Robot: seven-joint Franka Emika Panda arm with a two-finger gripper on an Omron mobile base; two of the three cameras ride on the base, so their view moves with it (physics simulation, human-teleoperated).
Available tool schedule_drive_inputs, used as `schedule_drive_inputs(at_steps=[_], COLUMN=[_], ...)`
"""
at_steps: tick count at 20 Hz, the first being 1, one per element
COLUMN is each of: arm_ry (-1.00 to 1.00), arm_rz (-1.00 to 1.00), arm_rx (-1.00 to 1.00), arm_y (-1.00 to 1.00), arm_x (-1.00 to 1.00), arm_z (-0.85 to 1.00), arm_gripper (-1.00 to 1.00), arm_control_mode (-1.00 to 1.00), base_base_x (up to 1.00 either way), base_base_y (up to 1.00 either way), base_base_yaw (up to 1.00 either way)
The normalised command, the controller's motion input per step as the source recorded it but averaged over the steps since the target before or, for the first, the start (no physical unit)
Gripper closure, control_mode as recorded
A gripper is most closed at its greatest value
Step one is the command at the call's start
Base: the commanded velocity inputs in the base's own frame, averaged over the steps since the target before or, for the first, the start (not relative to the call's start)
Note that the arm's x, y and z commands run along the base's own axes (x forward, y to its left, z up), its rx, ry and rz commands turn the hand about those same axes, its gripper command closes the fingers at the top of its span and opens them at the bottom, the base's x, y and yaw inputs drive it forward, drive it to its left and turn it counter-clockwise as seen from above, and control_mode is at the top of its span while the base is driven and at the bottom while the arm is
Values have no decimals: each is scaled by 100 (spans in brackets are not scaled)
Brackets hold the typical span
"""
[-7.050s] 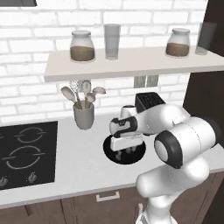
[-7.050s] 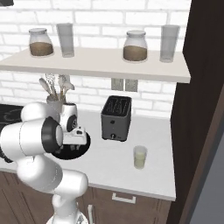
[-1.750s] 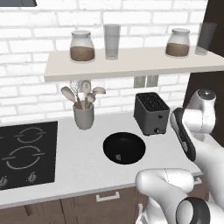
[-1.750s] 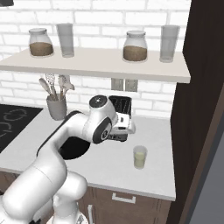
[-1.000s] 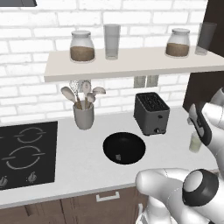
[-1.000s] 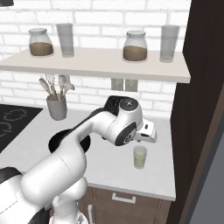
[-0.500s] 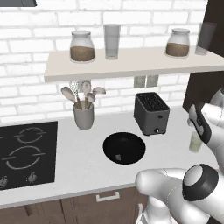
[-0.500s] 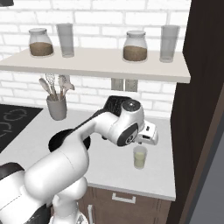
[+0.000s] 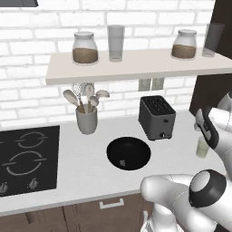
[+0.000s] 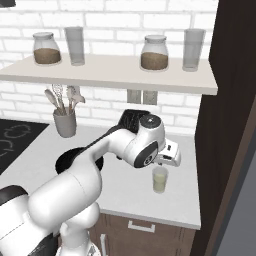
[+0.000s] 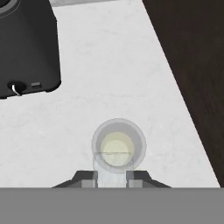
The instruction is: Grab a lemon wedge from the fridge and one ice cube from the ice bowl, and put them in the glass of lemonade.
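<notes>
The glass of lemonade (image 10: 159,181) stands on the white counter near the dark cabinet, right of the toaster. My gripper (image 10: 162,165) hangs just above its rim, pointing down. In the hand view the glass (image 11: 118,145) lies straight below, and my gripper (image 11: 112,178) is shut on a small pale translucent ice cube (image 11: 112,174). The black ice bowl (image 9: 128,154) sits mid-counter with another ice cube (image 9: 121,163) in it. From the left, my hand partly covers the glass (image 9: 201,148). The fridge and the lemon wedge are out of view.
A black toaster (image 9: 156,117) stands between bowl and glass. A grey utensil cup (image 9: 86,120) is by the wall and a cooktop (image 9: 25,156) at far left. A shelf (image 9: 131,65) above carries jars and tall glasses. A dark cabinet side (image 10: 227,125) rises right of the glass.
The arm has swung right from the ice bowl, past the toaster, to above the glass with the ice cube. Over the last half second it only edged slightly right and down.
</notes>
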Motion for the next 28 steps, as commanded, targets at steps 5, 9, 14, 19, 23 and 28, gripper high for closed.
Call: schedule_drive_inputs(at_steps=[5,9,14,19,23,28], arm_ry=[0,0,0,0,0,0], arm_rz=[0,0,-1,0,0,0], arm_rx=[0,0,0,0,0,0], arm_y=[-3,-5,-17,0,0,0], arm_x=[22,24,-2,-14,0,4], arm_z=[0,0,-12,-1,-1,-4], arm_gripper=[100,100,100,100,100,100], arm_control_mode=[-100,-100,-100,-100,-100,-100], base_base_x=[0,0,0,0,0,0], base_base_y=[0,0,0,0,0,0], base_base_yaw=[0,0,0,0,0,0])
